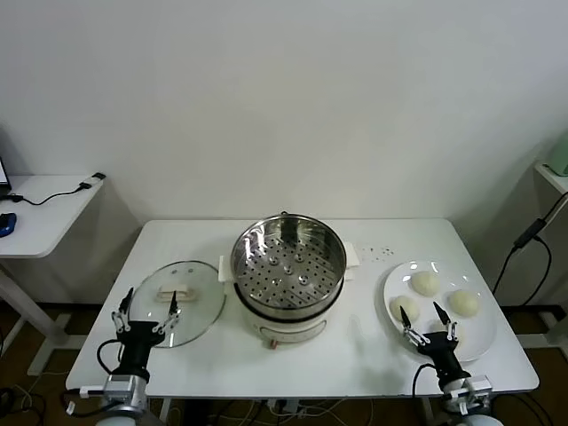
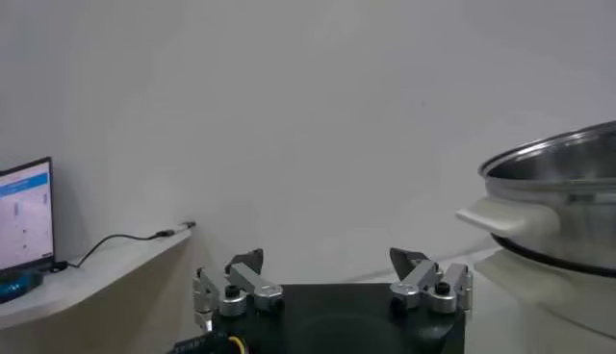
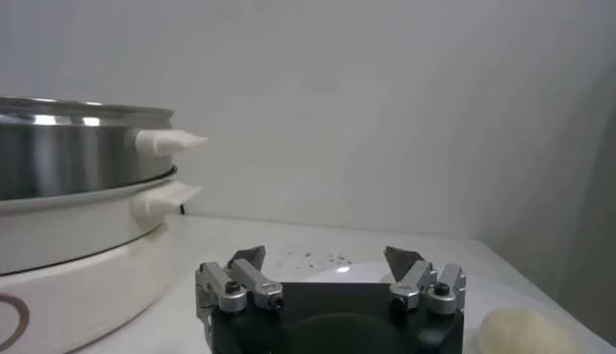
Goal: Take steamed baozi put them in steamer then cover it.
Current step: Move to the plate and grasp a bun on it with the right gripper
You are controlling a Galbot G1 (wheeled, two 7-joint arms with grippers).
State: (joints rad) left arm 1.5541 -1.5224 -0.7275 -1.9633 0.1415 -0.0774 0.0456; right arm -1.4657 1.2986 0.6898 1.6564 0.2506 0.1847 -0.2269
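The steel steamer point(image 1: 287, 266) stands open and empty at the table's middle on its white base; it also shows in the left wrist view point(image 2: 558, 212) and the right wrist view point(image 3: 77, 164). Four cream-white baozi point(image 1: 426, 283) point(image 1: 463, 302) point(image 1: 403, 308) lie on a white plate point(image 1: 479, 342) at the right; the fourth shows partly, behind my right gripper. One baozi point(image 3: 520, 332) shows in the right wrist view. The glass cover point(image 1: 177, 302) with its white handle lies flat left of the steamer. My left gripper point(image 1: 145, 311) is open at the cover's near edge. My right gripper point(image 1: 426, 321) is open over the plate's near side, empty.
A white side desk point(image 1: 40, 213) with cables stands at the far left, and a monitor point(image 2: 24, 216) shows in the left wrist view. A white shelf point(image 1: 555, 177) and a hanging cable are at the far right. A wall stands behind the table.
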